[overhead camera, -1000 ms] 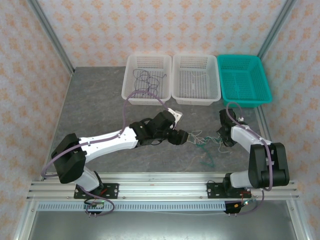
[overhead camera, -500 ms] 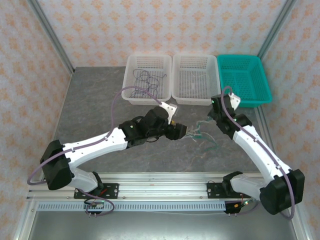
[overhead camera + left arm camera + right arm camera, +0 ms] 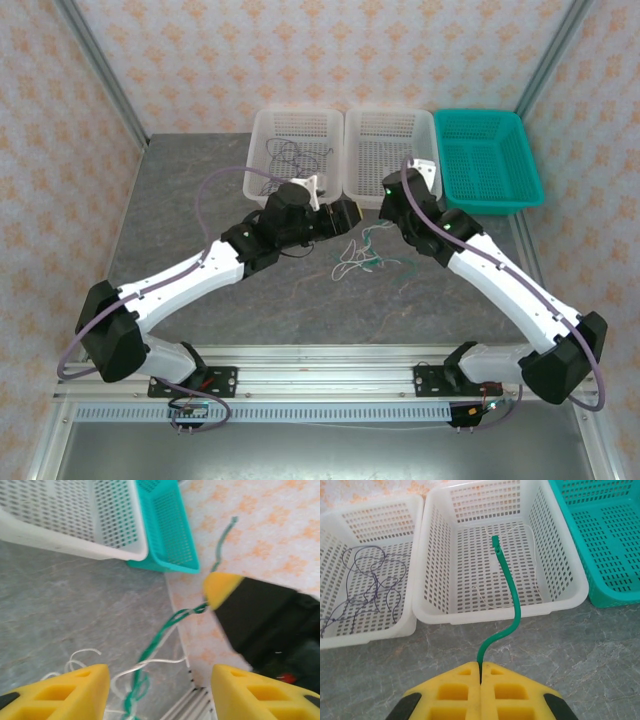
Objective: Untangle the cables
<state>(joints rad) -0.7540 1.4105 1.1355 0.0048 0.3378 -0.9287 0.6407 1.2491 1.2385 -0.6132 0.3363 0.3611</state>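
Right gripper (image 3: pixel 480 674) clamped on green cable (image 3: pixel 512 605); left gripper (image 3: pixel 157 677) jaws apart, green cable and white cable (image 3: pixel 150 662) twisted together ahead of it over desk (image 3: pixel 60 610); purplish-grey cable (image 3: pixel 367 582) lies in left white basket (image 3: pixel 365 635).

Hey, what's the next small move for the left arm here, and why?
Probably close the left gripper on the white wire: it twists around the green cable just ahead of the open jaws, and the right gripper, shut on the green cable, could then pull it free.

You've got a left white basket (image 3: pixel 297 112), middle white basket (image 3: pixel 390 111) and teal basket (image 3: pixel 478 113) lined along the grey table's (image 3: pixel 190 210) far side.
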